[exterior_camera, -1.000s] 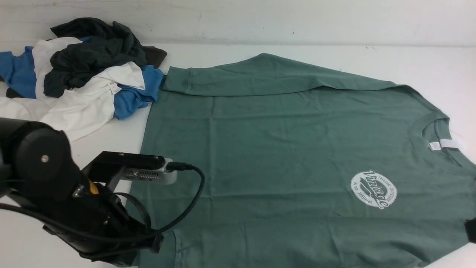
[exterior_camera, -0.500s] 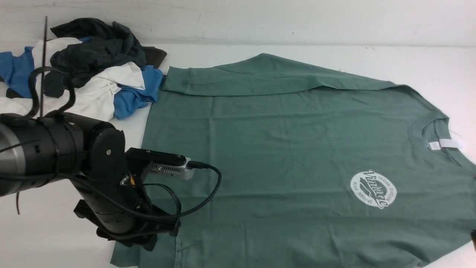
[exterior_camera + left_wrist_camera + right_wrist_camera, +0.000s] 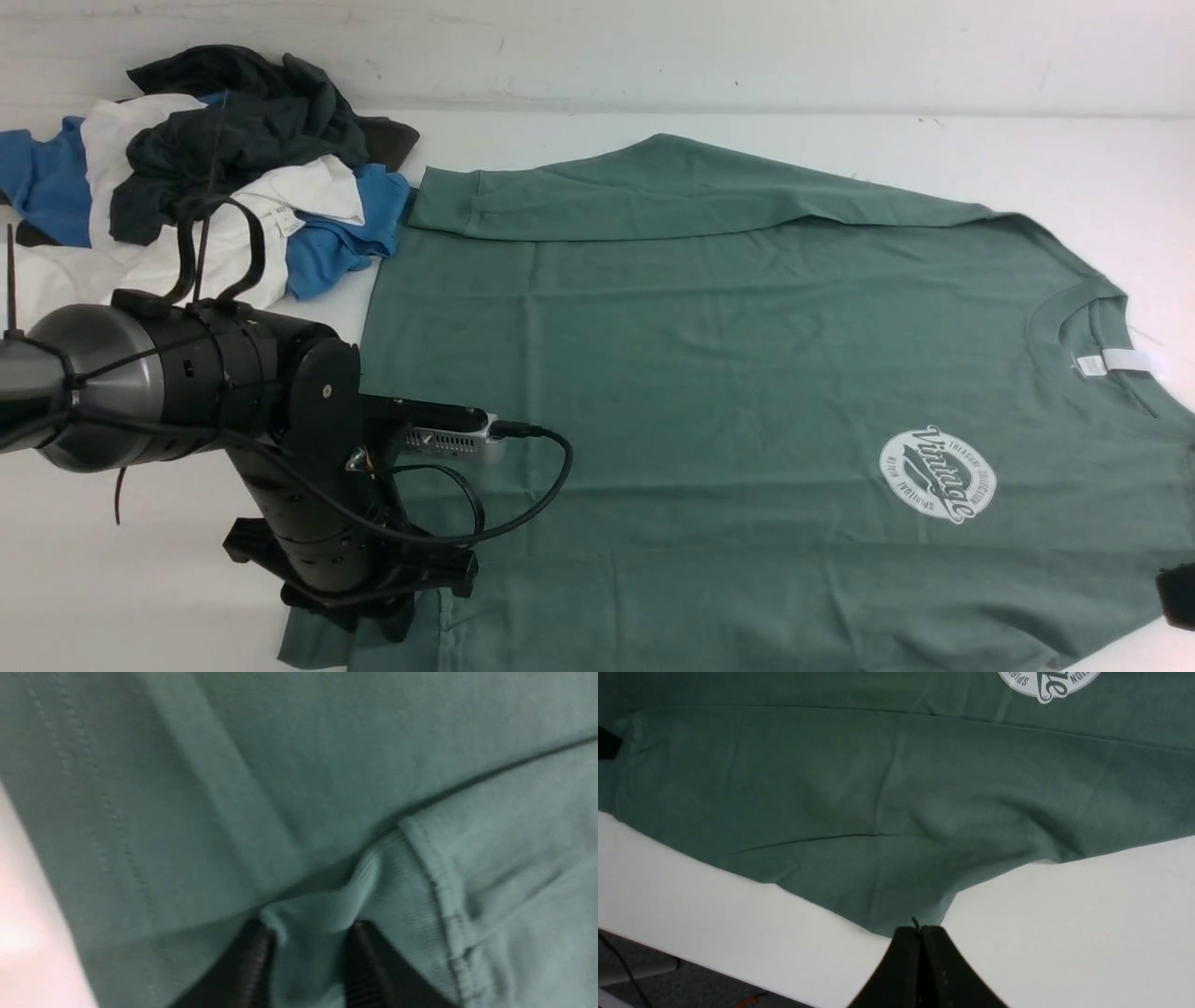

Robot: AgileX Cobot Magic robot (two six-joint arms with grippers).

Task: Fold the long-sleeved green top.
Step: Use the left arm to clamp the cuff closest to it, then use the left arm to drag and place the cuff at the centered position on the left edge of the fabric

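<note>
The green long-sleeved top lies spread flat on the white table, neck to the right, white round logo facing up, far sleeve folded across the body. My left arm reaches down onto its near left corner. In the left wrist view my left gripper pinches a bunched fold of the ribbed cuff between its black fingers. My right gripper is shut, its tips held in the air, clear of the top. It shows at the front view's right border.
A pile of dark, white and blue garments lies at the back left, touching the top's far sleeve end. The table's near edge runs just behind my right gripper, with floor below it. A wall stands behind the table.
My left arm has swung rightward and forward, from beside the top onto its near left corner. The top itself has barely shifted. The right gripper stays at the right border.
</note>
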